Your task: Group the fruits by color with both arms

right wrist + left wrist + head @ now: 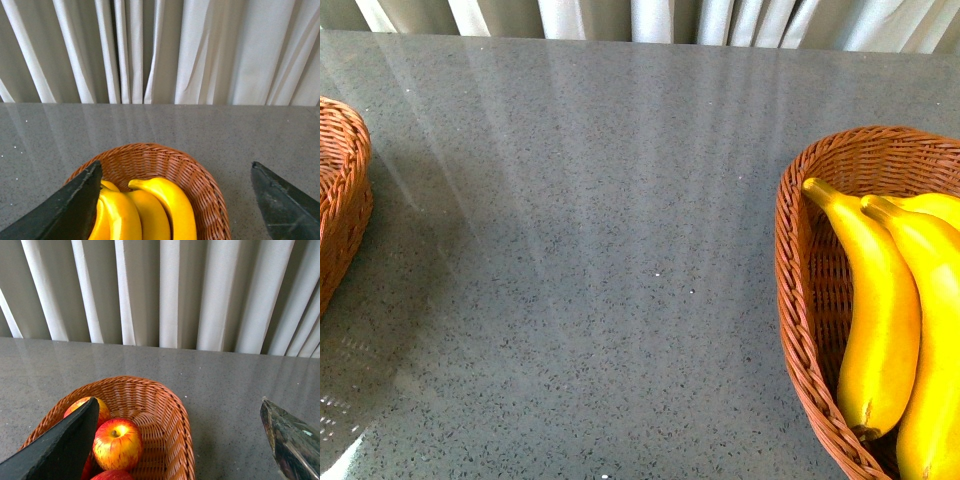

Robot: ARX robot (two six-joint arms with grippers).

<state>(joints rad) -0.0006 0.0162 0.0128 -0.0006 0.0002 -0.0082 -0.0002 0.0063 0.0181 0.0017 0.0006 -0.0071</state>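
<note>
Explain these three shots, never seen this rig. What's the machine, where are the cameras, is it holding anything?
It's a two-armed robot sorting fruit. The front view looks out from its body over a grey table: one wicker basket at the right holds bananas, another sits at the left edge. No arms show there. The other two cameras ride the wrists. The left gripper hangs open over the basket of apples; the right gripper hangs open over the bananas. Neither holds anything.
</note>
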